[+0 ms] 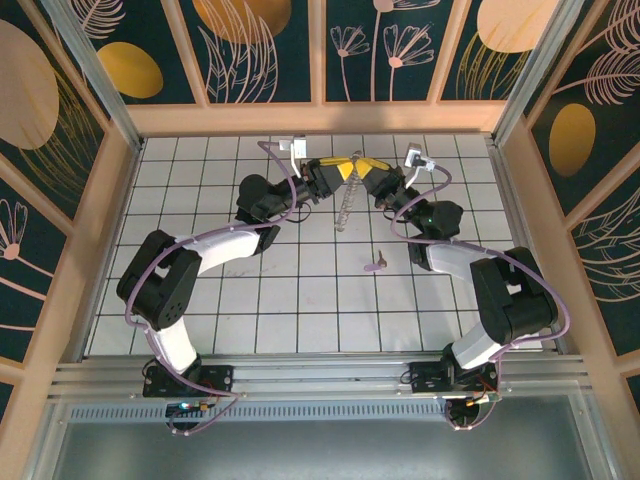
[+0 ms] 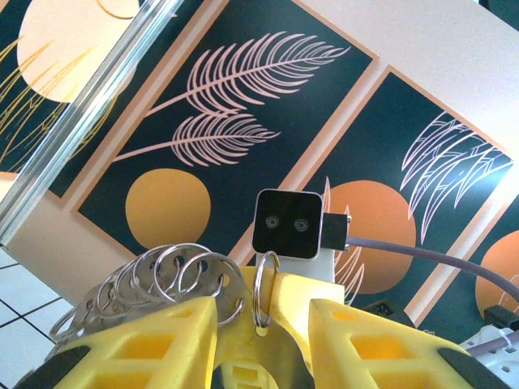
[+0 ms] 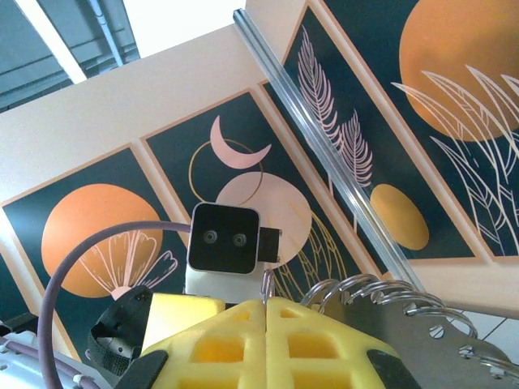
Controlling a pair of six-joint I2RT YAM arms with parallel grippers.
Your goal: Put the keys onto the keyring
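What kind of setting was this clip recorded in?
Most likely a purpose-built robot test booth, not a home or workshop: a white gridded tile floor, decorative dark wall panels with orange discs and leaf drawings, and aluminium frame rails carrying the arms' bases.

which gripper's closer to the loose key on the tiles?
Right. The key lies on the tiled floor below the right gripper, slightly to its right. The left gripper meets it from the other side, farther from the key. Both are up at the keyring.

Top cam overhead; wrist cams close, tilted up, facing each other across keyring [image 2: 162, 279].
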